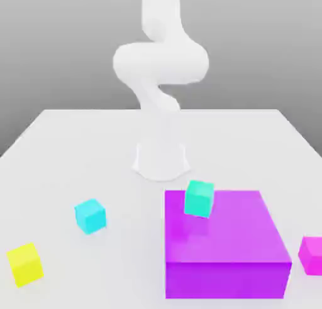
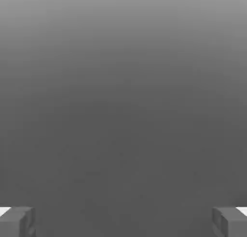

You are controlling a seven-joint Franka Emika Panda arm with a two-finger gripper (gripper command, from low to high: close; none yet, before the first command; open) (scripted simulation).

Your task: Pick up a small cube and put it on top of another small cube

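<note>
Four small cubes lie around the arm's white base (image 1: 161,158). A teal cube (image 1: 199,198), slightly tilted, is at the far left corner of a large purple block (image 1: 226,251); I cannot tell whether it rests flat on the top. On the table, a cyan cube (image 1: 90,215) sits at the exterior view's left. A yellow cube (image 1: 25,264) lies nearer the front left, and a magenta cube (image 1: 312,255) is at the right edge. In the hand view my gripper (image 2: 123,224) is open: its grey fingertips (image 2: 17,221) stand far apart with nothing between them, facing blank grey background.
The white table (image 1: 75,151) stretches back behind the arm. The arm's upper links (image 1: 160,59) curl above the base and rise out of the frame. The purple block stands tall at the front right, between the cyan and magenta cubes.
</note>
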